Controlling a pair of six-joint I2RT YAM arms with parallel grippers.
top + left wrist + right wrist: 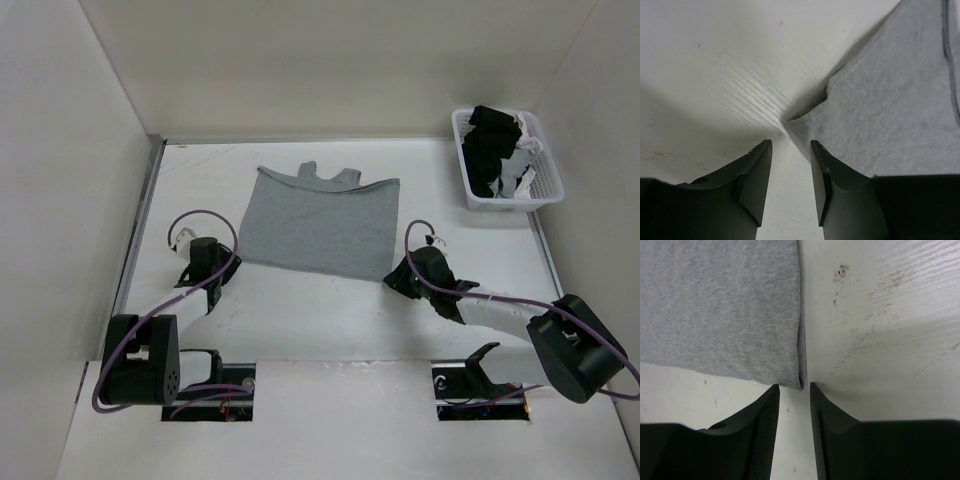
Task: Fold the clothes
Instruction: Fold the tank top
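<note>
On the white bench (300, 320), a little beyond the middle, the grey tank top (320, 225) lay folded in half. Its narrow straps and scooped neck pointed to the far side and its folded edge ran along the near side. The cloth sat slightly askew, with the near right corner reaching closer to the arms than the near left one.

At the near left corner of the tank top, the left gripper (791, 145) hovered low over the bench. Its fingers stood partly apart with bare bench showing in the gap and nothing held between them. In the left wrist view the corner of the fabric lay just ahead of the fingertips and a touch to the right, its edge curled up a little and casting a shadow.

At the near right corner, the right gripper (794, 386) was likewise parted by a narrow gap and gripped nothing. The right wrist view showed the folded corner just beyond the fingertips, close to the right finger, though whether it touched could not be told. Dark scuff marks speckled the bench to the right of the cloth.

In the far right corner stood a white basket (462, 150) holding black garments (487, 150) and white cloth pieces (527, 128), well apart from the tank top.
</note>
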